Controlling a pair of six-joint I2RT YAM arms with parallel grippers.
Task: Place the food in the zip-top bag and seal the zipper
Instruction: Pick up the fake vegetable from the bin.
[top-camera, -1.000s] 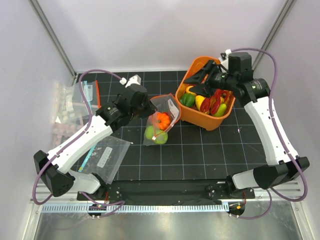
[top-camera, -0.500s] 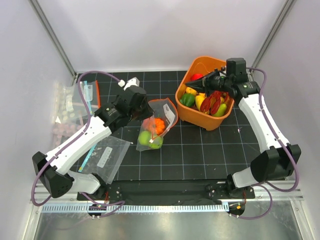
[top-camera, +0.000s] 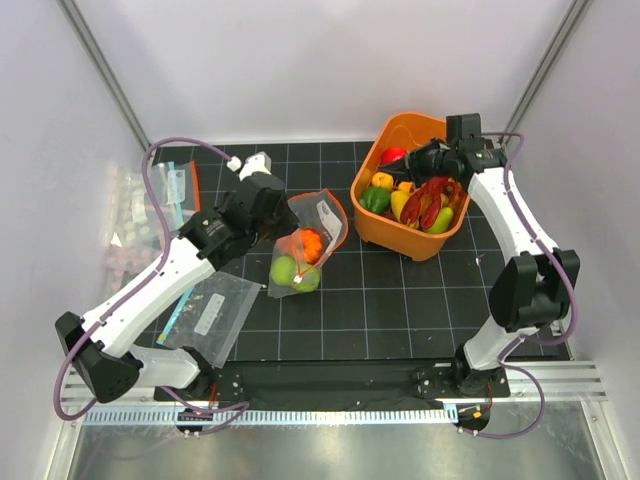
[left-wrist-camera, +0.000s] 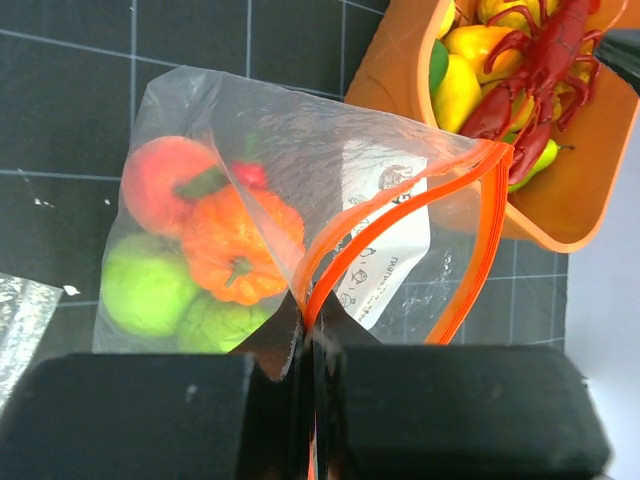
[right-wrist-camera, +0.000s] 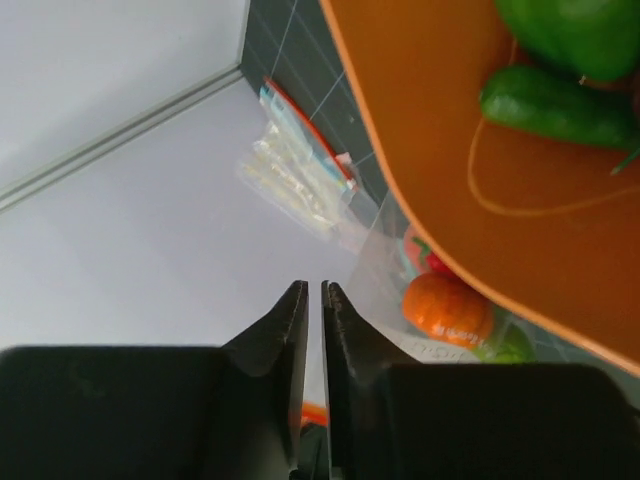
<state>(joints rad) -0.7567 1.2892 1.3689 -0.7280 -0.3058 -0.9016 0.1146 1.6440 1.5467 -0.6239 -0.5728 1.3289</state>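
Black mat, with the bag held open next to the tub of food.
The left gripper was clenched on one end of the zipper. The strip ran on ahead of those jaws in a loop, so the bag's mouth gaped toward the tub. Some food sat deep in the bag, past the jaw tips. The right gripper was squeezed shut over the tub, with nothing seen between its jaws. The loose food lay just below and beside it, so that arm was nearer.
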